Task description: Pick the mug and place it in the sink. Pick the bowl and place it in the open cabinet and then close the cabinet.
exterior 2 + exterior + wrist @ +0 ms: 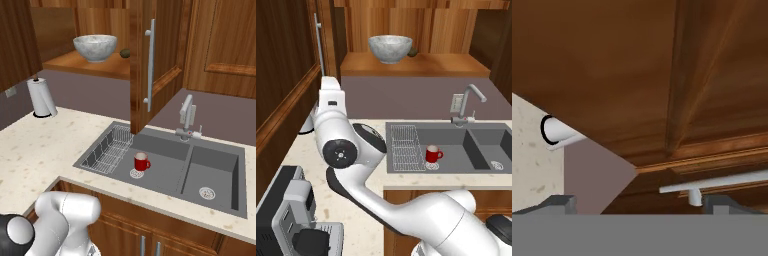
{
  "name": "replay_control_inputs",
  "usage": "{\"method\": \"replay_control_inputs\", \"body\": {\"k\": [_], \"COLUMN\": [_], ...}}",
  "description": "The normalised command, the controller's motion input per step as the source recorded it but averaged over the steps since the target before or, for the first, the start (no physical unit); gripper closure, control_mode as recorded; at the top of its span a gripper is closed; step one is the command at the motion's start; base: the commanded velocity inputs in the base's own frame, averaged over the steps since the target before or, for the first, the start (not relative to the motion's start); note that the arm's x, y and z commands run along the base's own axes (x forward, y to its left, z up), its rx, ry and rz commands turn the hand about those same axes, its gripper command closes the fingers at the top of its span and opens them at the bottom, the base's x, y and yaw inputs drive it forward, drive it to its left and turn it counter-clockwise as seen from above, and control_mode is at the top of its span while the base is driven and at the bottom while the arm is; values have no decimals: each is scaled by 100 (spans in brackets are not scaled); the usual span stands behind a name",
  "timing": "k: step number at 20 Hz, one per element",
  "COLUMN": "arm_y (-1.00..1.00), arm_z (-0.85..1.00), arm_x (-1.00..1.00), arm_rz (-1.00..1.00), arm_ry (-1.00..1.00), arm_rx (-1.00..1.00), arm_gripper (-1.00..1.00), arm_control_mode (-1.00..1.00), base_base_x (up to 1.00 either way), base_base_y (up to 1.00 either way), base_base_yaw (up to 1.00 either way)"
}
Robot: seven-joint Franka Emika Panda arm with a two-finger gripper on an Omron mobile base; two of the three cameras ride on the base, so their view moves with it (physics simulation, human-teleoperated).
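The mug (142,162) stands in the sink (220,205) and the bowl (389,48) sits on the cabinet (416,65) shelf. The gripper (637,202), fingers spread and empty, faces the door (612,65) by its handle (712,182), apparently positioned for closing.

The countertop (30,150) was pale cream stone w/ small speckles, and the wall behind it (406,97) was a flat mauve-grey w/ a white outlet plate (456,104) beside a grey metal faucet (187,116). A white paper towel roll (41,97) stood upright on the counter near the wall, and a black and grey appliance (286,220) sat at the counter's near left end. Reddish-brown wood lower cabinet fronts (150,225) w/ metal bar handles ran under the counter, and light was even, w/o hard shadows.
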Motion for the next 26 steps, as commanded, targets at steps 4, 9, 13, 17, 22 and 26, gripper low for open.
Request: {"method": "replay_control_inputs", "body": {"k": [4, 9, 13, 17, 22, 26], "arm_y": [1, 0, 3, 52, 12, 1], "arm_z": [0, 0, 0, -1, 0, 0], "arm_x": [6, 14, 12, 19, 18, 26], "arm_rz": [1, 7, 14, 14, 14, 12], "arm_ry": [0, 2, 4, 4, 0, 0], "arm_rx": [0, 0, 0, -2, -4, -4], "arm_gripper": [-100, -100, -100, -100, -100, -100], "arm_control_mode": [-100, -100, -100, -100, -100, -100], "base_base_x": [0, 0, 0, 0, 0, 0], "base_base_y": [0, 0, 0, 0, 0, 0], "base_base_yaw": [0, 0, 0, 0, 0, 0]}}
